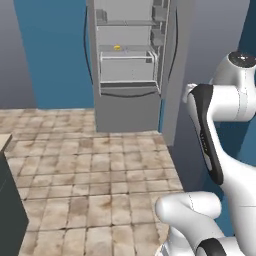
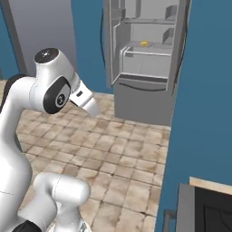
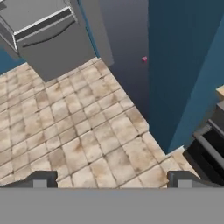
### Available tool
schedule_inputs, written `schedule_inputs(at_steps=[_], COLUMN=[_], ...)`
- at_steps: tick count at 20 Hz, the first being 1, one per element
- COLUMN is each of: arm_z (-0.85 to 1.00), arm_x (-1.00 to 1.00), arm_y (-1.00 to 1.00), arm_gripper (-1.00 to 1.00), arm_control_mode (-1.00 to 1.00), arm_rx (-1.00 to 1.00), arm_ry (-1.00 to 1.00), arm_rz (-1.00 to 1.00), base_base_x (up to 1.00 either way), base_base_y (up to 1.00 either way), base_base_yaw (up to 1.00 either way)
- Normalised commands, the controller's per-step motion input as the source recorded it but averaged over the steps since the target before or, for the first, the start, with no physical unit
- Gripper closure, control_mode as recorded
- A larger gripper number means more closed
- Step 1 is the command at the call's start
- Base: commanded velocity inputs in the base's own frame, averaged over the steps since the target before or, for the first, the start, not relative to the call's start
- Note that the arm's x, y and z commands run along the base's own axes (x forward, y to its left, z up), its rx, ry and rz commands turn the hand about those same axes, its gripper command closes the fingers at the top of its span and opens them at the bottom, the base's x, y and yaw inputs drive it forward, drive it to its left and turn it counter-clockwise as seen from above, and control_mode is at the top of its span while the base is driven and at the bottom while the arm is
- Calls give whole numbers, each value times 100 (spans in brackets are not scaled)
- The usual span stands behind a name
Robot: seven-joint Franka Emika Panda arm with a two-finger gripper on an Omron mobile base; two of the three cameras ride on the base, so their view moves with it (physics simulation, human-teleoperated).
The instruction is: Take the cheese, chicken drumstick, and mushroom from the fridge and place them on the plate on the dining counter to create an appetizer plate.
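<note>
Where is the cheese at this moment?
The cheese lies on a middle shelf of the open fridge, just above the clear drawer, in both base views, across the tiled floor from the arm.

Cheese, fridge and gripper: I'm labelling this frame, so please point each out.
cheese (image 1: 117, 48): left base view, its yellow top.
fridge (image 1: 127, 107): left base view, lower grey front.
gripper (image 3: 111, 178): hand view, midway between the open fingertips.

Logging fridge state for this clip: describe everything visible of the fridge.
The fridge is a tall grey appliance standing on the tiled floor against a blue wall, its door open. The pale grey interior shows thin shelves, door bins on the right and a clear-fronted drawer. A small yellow piece, apparently the cheese, lies on the shelf above that drawer. The lower section is closed.
</note>
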Motion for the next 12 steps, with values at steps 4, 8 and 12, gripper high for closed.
schedule_inputs(at_steps=[4, 8, 12], arm_z=[0, 0, 0], arm_x=[0, 0, 0], arm_y=[0, 0, 0], arm_gripper=[-100, -100, -100], arm_control_mode=[100, 100, 100], arm_rx=[0, 0, 0], arm_ry=[0, 0, 0], arm_rz=[0, 0, 0], base_base_x=[100, 100, 100], base_base_y=[2, 16, 21], base_base_yaw=[0, 0, 0])
